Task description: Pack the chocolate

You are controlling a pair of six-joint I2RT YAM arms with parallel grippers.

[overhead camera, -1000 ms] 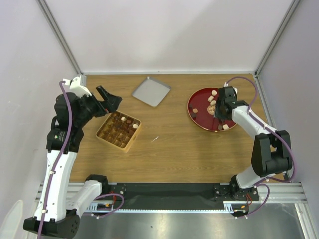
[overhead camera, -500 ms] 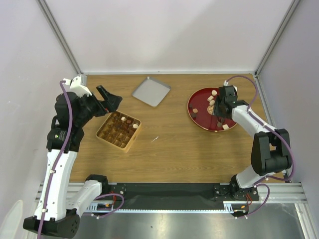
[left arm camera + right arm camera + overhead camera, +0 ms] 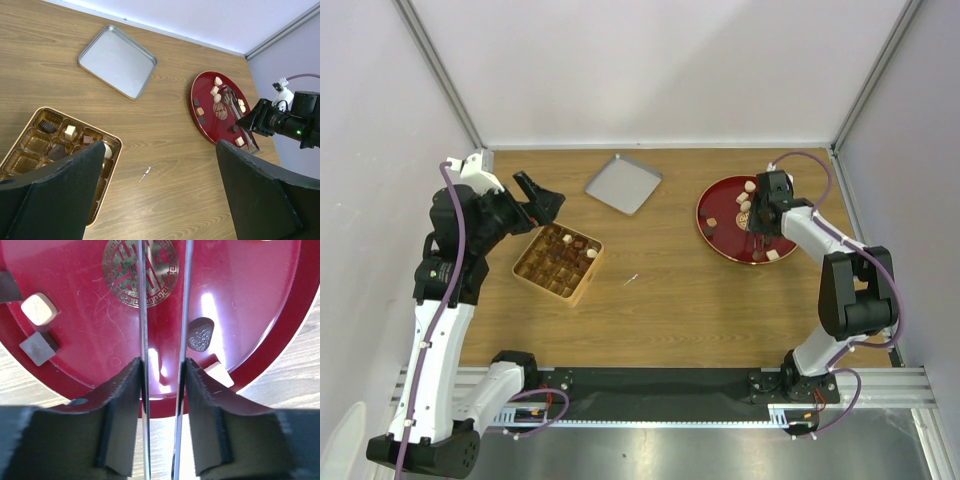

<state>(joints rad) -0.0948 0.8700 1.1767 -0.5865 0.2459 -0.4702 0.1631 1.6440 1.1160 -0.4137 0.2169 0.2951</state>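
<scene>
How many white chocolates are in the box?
2. A cube near the box's far edge, and a round one by its right corner. The top view shows every cell, so none should be hidden.

We count 1 red plate [image 3: 215,127] with about 9 chocolates [image 3: 214,91] and 1 pair of tongs [image 3: 142,315] over it. Left of the plate are 1 silver tray [image 3: 623,183] and 1 box [image 3: 586,285] with at least 5 more.

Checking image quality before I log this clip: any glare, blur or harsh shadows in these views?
Right wrist: white glare patches on the red plate; the right pincer, clamped on the tongs, is soft up close. Left wrist: left pincer dark and slightly soft, table sharp. Top external: even light, faint shadows.
</scene>
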